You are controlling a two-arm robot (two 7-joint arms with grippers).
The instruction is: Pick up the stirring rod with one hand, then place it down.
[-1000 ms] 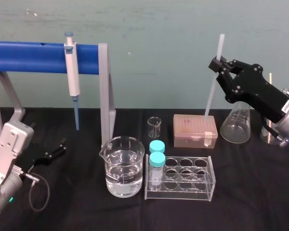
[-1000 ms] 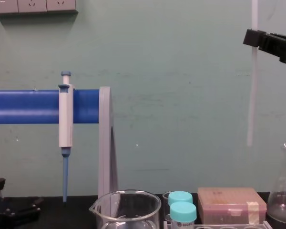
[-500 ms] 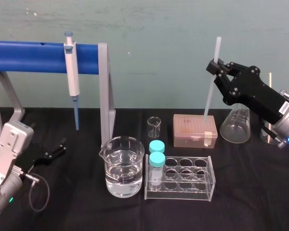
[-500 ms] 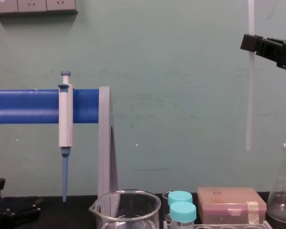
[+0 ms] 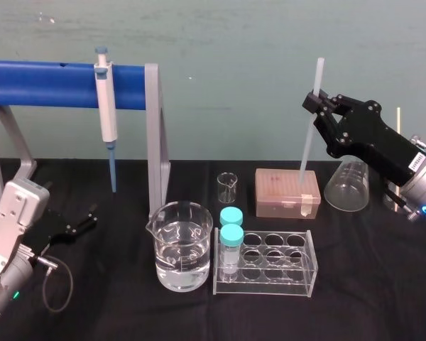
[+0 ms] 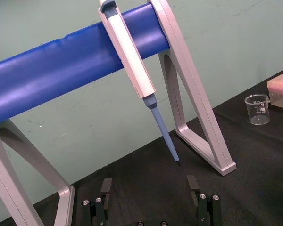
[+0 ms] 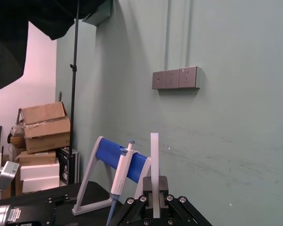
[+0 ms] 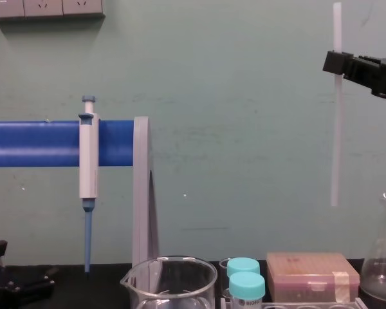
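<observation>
Right gripper (image 5: 316,99) is pinched on the stirring rod (image 5: 309,138). The grip is high on the shaft, with a short stub poking out above the jaws. The rod is fully off the table (image 5: 383,291), over its back-right part. Its lower end is above the pink tip box (image 5: 286,190) as far as I can judge, and just left of the conical flask (image 5: 348,186). In the chest view the rod (image 8: 335,141) has a clear gap down to the box top.

Key geometry: the long axis is close to upright, a slight lean at most. So the rod hangs down out of the gripper, not across it. To lay it flat I'd expect the wrist to swing that axis toward horizontal while the arm lowers. I can't tell which spot it's headed for; there's bare black cloth at the front-right corner. Things to miss are the tip box, the flask, the tube rack (image 5: 266,263) and the beaker (image 5: 179,245).

Left gripper (image 5: 82,222) is parked low at the left edge, fingers spread, holding nothing, well apart from the rod. The right arm has the job.
</observation>
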